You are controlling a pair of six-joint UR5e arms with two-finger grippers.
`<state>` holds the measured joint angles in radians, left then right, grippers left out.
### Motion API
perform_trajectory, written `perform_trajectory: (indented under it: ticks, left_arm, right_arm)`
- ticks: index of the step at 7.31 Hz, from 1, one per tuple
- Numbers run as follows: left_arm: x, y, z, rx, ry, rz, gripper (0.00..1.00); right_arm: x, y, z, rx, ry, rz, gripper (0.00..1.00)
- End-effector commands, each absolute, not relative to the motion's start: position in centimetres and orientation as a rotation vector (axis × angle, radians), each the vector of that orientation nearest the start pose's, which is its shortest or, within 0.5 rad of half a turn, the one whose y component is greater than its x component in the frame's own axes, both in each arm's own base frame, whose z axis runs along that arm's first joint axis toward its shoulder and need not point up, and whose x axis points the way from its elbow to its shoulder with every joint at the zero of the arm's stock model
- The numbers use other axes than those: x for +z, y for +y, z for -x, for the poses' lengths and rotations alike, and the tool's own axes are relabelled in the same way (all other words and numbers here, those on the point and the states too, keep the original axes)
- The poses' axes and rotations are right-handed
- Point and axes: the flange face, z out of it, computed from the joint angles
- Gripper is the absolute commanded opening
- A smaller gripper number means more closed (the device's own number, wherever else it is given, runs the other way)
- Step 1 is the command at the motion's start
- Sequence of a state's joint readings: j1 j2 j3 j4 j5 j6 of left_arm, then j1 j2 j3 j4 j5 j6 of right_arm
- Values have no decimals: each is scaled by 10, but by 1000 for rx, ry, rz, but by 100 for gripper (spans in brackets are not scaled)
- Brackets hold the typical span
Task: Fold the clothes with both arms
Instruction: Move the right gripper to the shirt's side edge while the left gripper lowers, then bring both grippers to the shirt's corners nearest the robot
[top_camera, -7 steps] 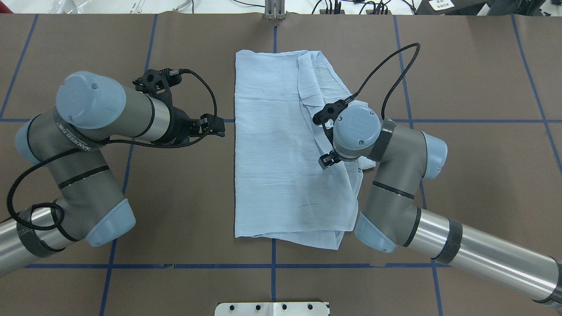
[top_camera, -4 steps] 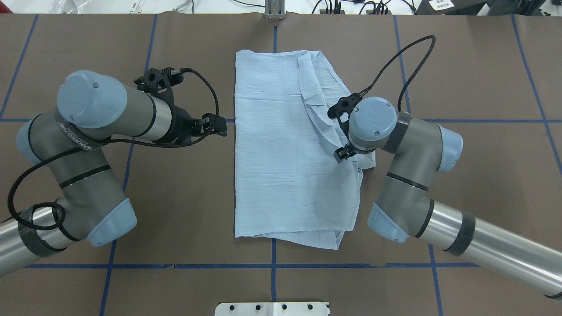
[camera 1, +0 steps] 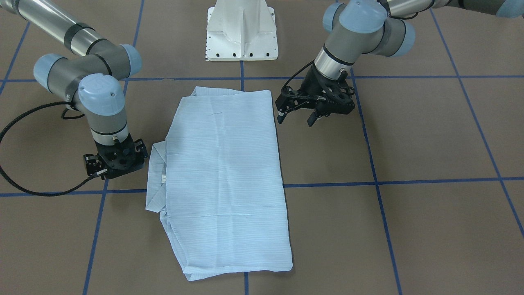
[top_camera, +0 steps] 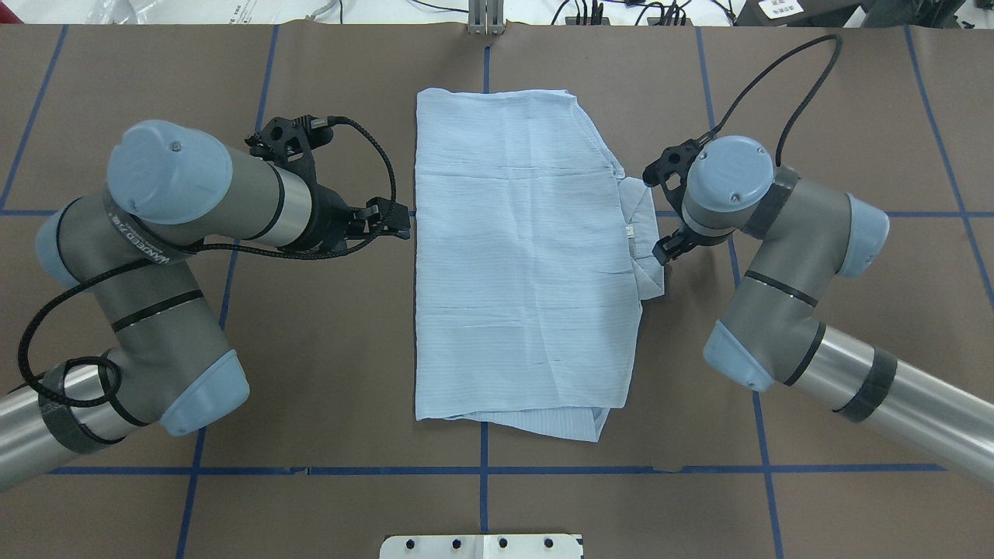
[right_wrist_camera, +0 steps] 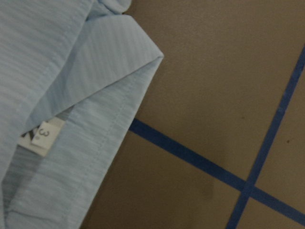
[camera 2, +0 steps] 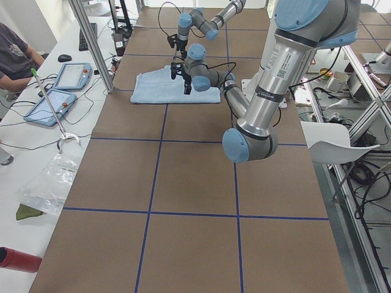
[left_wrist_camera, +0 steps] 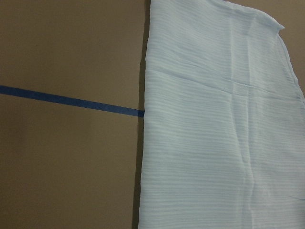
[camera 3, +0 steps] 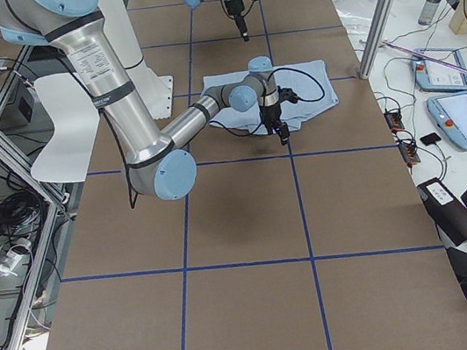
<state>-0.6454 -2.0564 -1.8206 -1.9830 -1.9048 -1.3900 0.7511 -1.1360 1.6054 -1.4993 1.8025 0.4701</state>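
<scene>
The pale-blue striped shirt lies folded into a long flat rectangle mid-table and also shows in the front view. Its collar with the white neck label sticks out on the robot's right side. My left gripper is open and empty, hovering just off the shirt's left edge. My right gripper points down at the table beside the collar. It holds no cloth and looks open, with its fingers mostly hidden under the wrist.
The white pedestal base stands at the robot's table edge. Blue tape lines cross the brown table. Side benches hold tablets, and a person sits at the left end.
My right gripper has moved right, off the shirt. The flap that lay bunched over the shirt's right half now lies flat, with the collar showing. The left gripper edged slightly toward the shirt.
</scene>
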Motion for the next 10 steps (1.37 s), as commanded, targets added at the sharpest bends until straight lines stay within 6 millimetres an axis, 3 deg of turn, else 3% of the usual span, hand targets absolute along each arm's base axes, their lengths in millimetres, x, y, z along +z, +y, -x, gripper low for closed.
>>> perform_trajectory:
  ticks: [1,3,5,7,10]
  left_arm:
    - [216,-434,-444,-209,1178,-152,100]
    - [214,-393,-476,-271,1196,-29,100]
    - [214,-325,-526,-317,1183,13,100]
    - [227,-283,-557,-321,1089,64,99]
    - [247,-278,-576,-328,1017,47,92]
  right_arm:
    - [384,-534,399,-411,-633,-288,100]
    - [372,-509,374,-376,-708,-271,100]
    - [365,-475,346,-304,-759,-249,100]
    - [357,-460,344,-230,-822,-177,100]
    - [343,-436,365,-186,-851,-136,100]
